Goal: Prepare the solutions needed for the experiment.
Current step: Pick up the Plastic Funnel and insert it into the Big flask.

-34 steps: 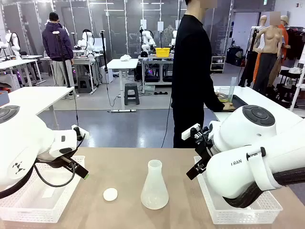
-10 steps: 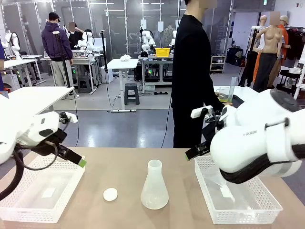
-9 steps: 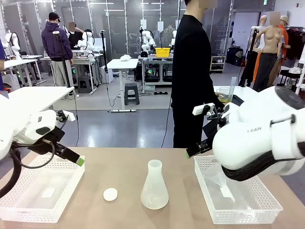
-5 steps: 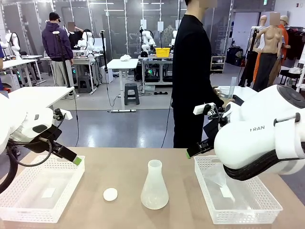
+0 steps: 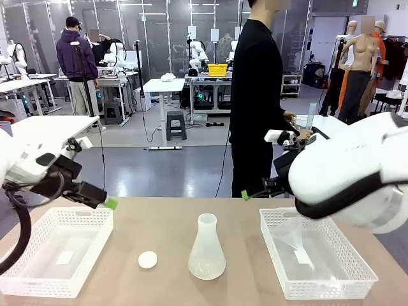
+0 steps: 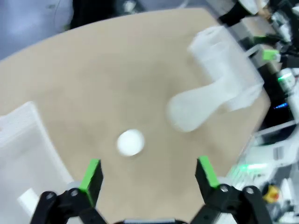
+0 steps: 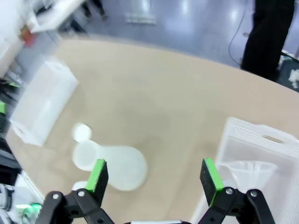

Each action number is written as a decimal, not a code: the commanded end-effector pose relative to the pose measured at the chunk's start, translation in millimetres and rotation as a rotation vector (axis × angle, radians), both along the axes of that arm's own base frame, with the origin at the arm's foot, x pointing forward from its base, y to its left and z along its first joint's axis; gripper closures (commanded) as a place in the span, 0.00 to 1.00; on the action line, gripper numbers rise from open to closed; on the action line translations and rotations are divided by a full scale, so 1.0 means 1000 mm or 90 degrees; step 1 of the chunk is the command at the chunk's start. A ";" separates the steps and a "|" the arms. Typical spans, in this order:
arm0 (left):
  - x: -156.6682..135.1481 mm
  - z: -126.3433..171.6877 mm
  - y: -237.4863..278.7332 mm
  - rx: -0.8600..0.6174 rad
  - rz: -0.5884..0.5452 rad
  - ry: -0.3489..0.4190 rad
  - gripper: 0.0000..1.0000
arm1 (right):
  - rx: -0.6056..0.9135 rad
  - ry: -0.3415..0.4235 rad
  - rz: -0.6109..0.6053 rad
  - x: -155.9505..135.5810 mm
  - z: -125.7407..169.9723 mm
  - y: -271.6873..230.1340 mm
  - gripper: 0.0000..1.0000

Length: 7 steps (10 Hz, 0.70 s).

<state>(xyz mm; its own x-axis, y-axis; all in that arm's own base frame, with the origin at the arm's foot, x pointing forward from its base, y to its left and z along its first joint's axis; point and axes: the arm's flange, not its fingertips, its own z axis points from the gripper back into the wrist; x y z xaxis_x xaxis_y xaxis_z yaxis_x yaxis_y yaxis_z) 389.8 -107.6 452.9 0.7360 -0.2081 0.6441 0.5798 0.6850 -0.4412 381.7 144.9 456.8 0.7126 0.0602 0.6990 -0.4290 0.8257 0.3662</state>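
Note:
A frosted conical flask [image 5: 206,250] stands upright mid-table, and I can make out no pale yellow solution in it or anywhere else. A small white round cap [image 5: 147,259] lies to its left. My left gripper [image 5: 105,201] hangs open in the air above the left basket's far corner. In the left wrist view that gripper [image 6: 148,173] looks down on the cap [image 6: 130,142] and the blurred flask [image 6: 201,105]. My right gripper [image 5: 250,194] is open above the table beside the right basket. From its own camera the right gripper [image 7: 153,176] holds nothing, with the flask [image 7: 114,163] below it.
A white basket [image 5: 38,275] sits at the left. Another white basket [image 5: 331,280] at the right holds a clear funnel [image 5: 290,233]. A person in black [image 5: 258,95] stands at the far edge, hands at a side table on the right.
Both arms have risen and drawn back from the baskets, the left gripper lifting and the right gripper too. Flask and cap have not moved.

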 end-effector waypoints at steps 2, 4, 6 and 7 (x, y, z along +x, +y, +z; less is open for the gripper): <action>0.028 -0.017 0.028 -0.293 -0.022 0.032 0.00 | 0.266 -0.037 0.046 0.024 -0.023 -0.038 0.00; 0.040 -0.025 0.045 -0.411 -0.040 0.051 0.00 | 0.380 -0.006 0.085 0.033 -0.025 -0.047 0.00; 0.045 -0.036 0.053 -0.503 -0.068 0.050 0.00 | 0.450 0.027 0.093 0.039 -0.032 -0.049 0.00; 0.047 -0.040 0.055 -0.516 -0.076 0.042 0.00 | 0.478 0.041 0.090 0.043 -0.036 -0.052 0.00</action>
